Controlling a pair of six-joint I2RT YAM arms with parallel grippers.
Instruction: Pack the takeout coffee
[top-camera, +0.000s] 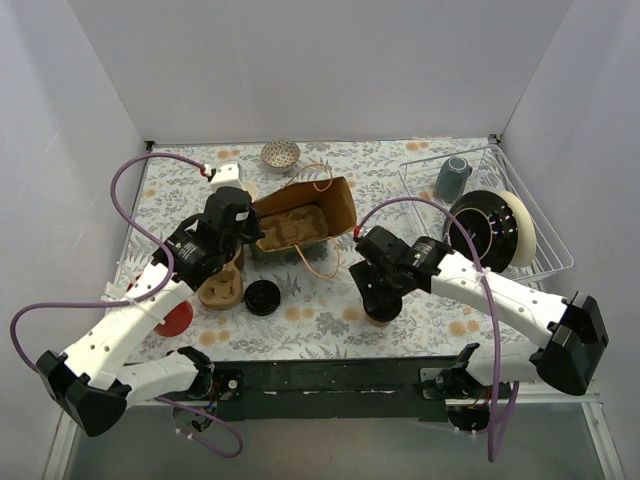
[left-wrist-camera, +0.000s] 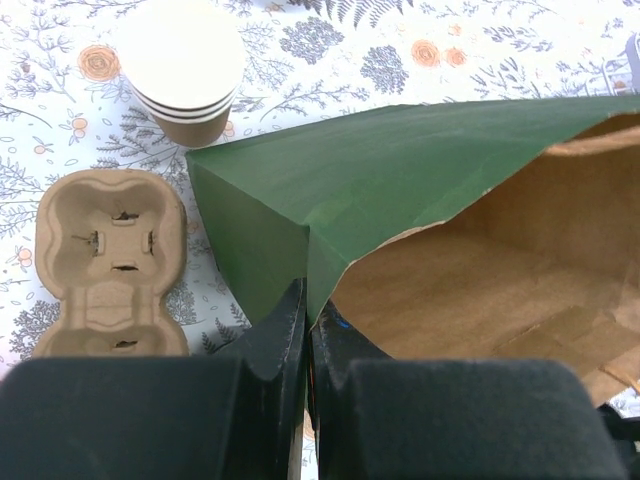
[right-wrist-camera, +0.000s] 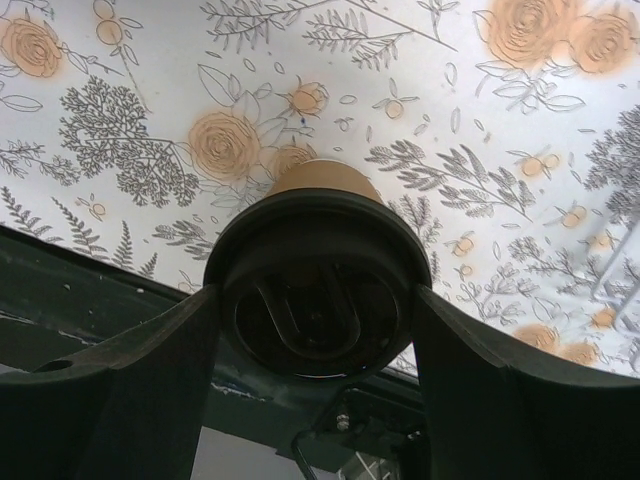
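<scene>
The takeout coffee, a tan paper cup (right-wrist-camera: 320, 178) with a black sip lid (right-wrist-camera: 312, 305), sits between my right gripper's fingers (right-wrist-camera: 180, 370). My right gripper (right-wrist-camera: 315, 300) is shut on its lid. In the top view the gripper (top-camera: 380, 298) holds the cup (top-camera: 382, 314) at the table's front, right of the bag. The green paper bag (top-camera: 300, 225) stands upright with its brown inside open. My left gripper (top-camera: 243, 240) is shut on the bag's rim; the left wrist view shows the jaws (left-wrist-camera: 307, 300) pinching the bag's green edge (left-wrist-camera: 330, 190).
A spare black lid (top-camera: 262, 297) and a pulp cup carrier (top-camera: 222, 286) lie left of the cup. A stack of paper cups (left-wrist-camera: 185, 70) stands behind the carrier (left-wrist-camera: 110, 262). A wire rack (top-camera: 545, 262) at the right holds a grey-blue mug (top-camera: 452, 177) and plates (top-camera: 495, 230). A patterned bowl (top-camera: 280, 155) is at the back.
</scene>
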